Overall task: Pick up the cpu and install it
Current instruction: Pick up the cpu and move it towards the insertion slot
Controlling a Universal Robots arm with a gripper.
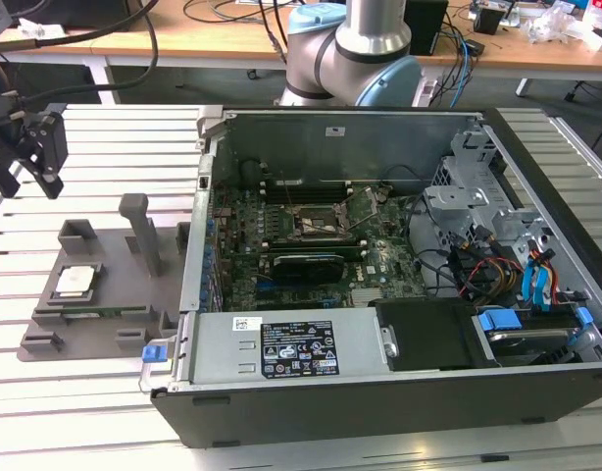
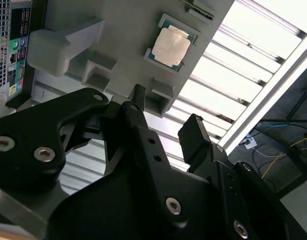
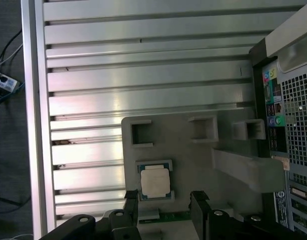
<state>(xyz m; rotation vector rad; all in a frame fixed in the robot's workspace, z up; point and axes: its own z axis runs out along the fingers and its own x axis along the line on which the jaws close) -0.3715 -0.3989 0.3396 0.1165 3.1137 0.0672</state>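
While the gripper (image 1: pixel 28 177) is hanging released and empty at the exterior view's left, over the slatted worktop (image 1: pixel 115 137), the cpu (image 1: pixel 75 282) is lying flat in its recess on the grey fixture plate (image 1: pixel 110 319), near it but apart. Further right the open computer case (image 1: pixel 379 417) is standing with the socket (image 1: pixel 316 221) waiting on its board.

The chip is looking thin and low in its seat, so fingers coming down off-centre are likely risking a catch on the recess walls or a tilted, slipping hold. A skewed chip could be damaging the socket.

Both wrist views are showing the spread jaws with the cpu just beyond them. The exterior view alone is taking in the socket.
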